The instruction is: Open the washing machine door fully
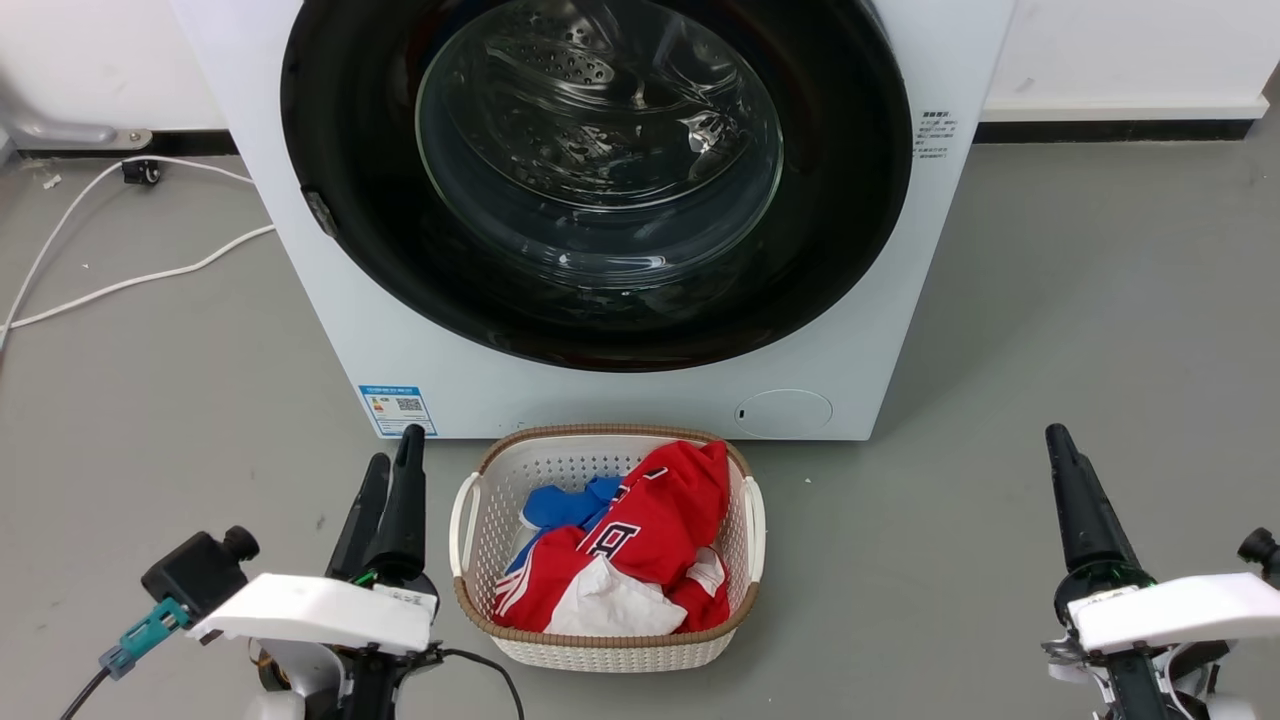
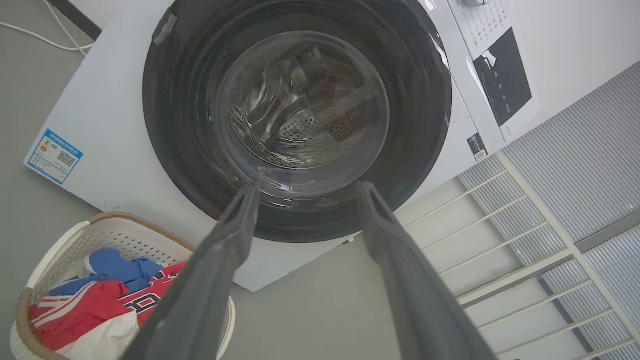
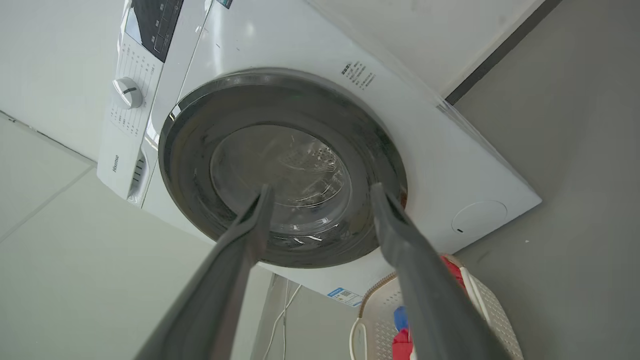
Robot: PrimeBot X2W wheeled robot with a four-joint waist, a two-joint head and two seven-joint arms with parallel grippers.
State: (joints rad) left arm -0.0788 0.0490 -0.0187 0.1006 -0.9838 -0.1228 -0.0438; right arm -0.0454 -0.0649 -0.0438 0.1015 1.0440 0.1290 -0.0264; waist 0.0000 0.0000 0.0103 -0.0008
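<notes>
1. Facing the washing machine door (image 1: 596, 170), shut flush in the white front of the washing machine (image 1: 300, 320), with a small grey catch (image 1: 320, 212) on its left rim.
2. Waiting low and well apart from that door: left gripper (image 1: 395, 447) near the blue label (image 1: 397, 408), right gripper (image 1: 1062, 440) far out on the other side, both aimed at the machine.
3. Showing fingers (image 2: 235, 225) spread apart in each wrist view and clamped on nothing.
4. Crowding the floor just before the machine: a woven basket (image 1: 470, 520) of red, blue and white clothes (image 1: 650, 520), set between the two arms.
5. Judged at risk from here:
   - Slipping off the glossy black rim if gripped away from the catch.
   - Leaving the door half open if the pull ends early.
   - Knocking the basket with an arm reaching across it.
   - Snagging the white cable (image 1: 130, 280) on the left floor, should the base roll that way.
</notes>
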